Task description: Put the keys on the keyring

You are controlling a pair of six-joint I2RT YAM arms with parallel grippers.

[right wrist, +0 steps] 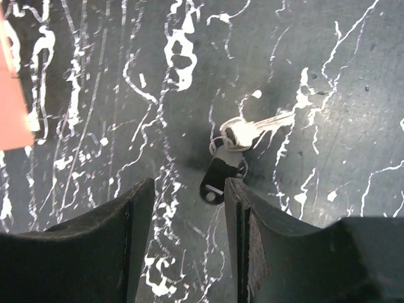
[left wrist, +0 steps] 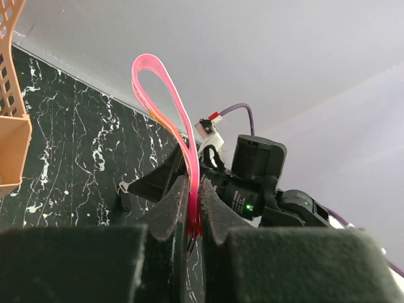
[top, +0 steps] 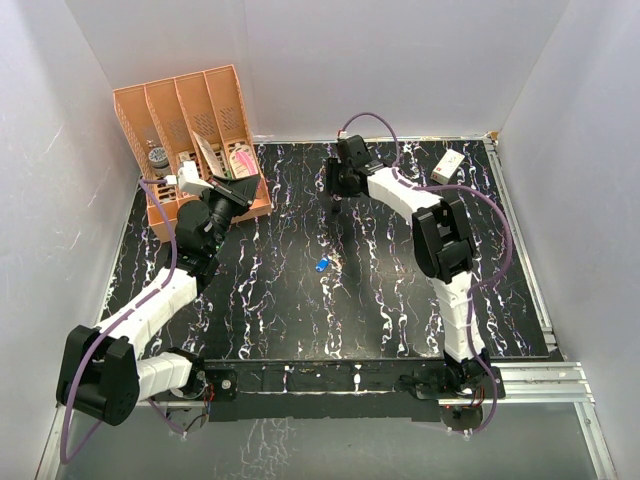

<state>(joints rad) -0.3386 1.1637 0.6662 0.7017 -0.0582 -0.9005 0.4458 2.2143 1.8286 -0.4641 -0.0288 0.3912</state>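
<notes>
Black marbled worktop (top: 400, 300) spreads out from our arm bases between plain white walls. About the middle of it we see the blue key (top: 321, 264) lying loose, well apart from both arms. Beyond it on the left, near the orange organiser (top: 200, 130), our left gripper (left wrist: 194, 214) has its jaws clamped on the keyring (left wrist: 158, 95), and the pink loop stands up out of them. Farthest back, near the middle, our right gripper (right wrist: 189, 186) hangs low over the dark key (right wrist: 219, 177) with its jaws apart. The key's black head lies just ahead of the gap between them, hard by the right-hand one. Its long axis runs away from the jaws and leans right, with the silvery blade at the far end. Our right arm is plainly the nearer one to this key. We judge the jaws should shift a little right before they squeeze.
</notes>
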